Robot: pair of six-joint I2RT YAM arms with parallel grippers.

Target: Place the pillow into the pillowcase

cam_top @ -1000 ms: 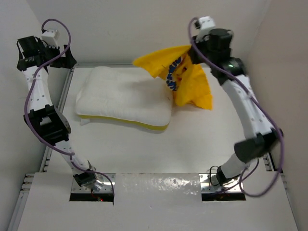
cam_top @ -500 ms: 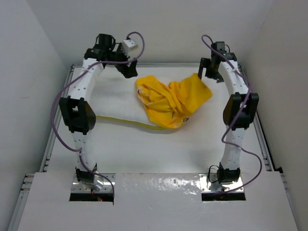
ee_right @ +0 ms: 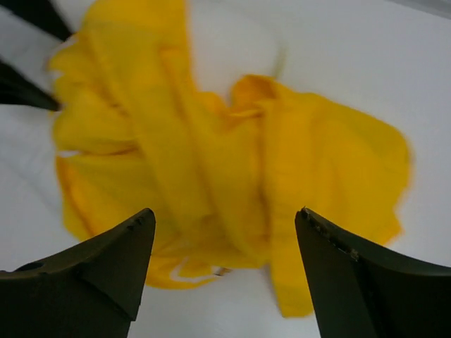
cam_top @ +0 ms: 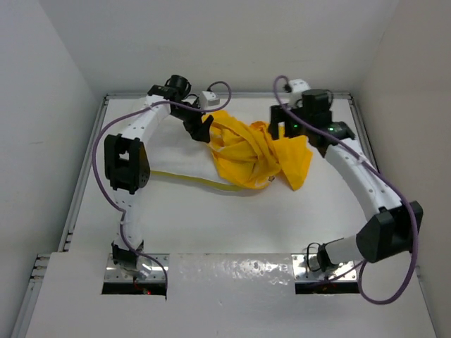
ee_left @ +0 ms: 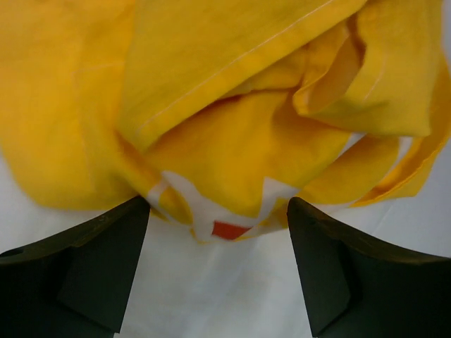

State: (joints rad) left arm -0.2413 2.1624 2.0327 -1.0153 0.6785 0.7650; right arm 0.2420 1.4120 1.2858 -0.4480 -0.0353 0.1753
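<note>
The yellow pillowcase [cam_top: 254, 151] lies crumpled over the right part of the white pillow [cam_top: 173, 151], whose yellow edge band shows along its near side. My left gripper [cam_top: 202, 128] is at the case's left edge, open. In the left wrist view a white and red printed bit of the pillowcase [ee_left: 232, 105] lies just ahead of the open left gripper [ee_left: 218, 232], with pillow [ee_left: 211, 296] below. My right gripper [cam_top: 280, 129] hovers open over the case's right side. In the right wrist view the pillowcase [ee_right: 232, 162] spreads beneath the open right gripper [ee_right: 224, 232].
White walls enclose the table on three sides. Metal rails [cam_top: 77, 204] run along its left and right edges. Purple cables loop off both arms. The left gripper's dark fingertips [ee_right: 28, 91] show at the far left of the right wrist view.
The right gripper let go of the lifted pillowcase, which dropped onto the pillow. Both arms have since swung in, the left to the case's left edge, the right over its right side.
</note>
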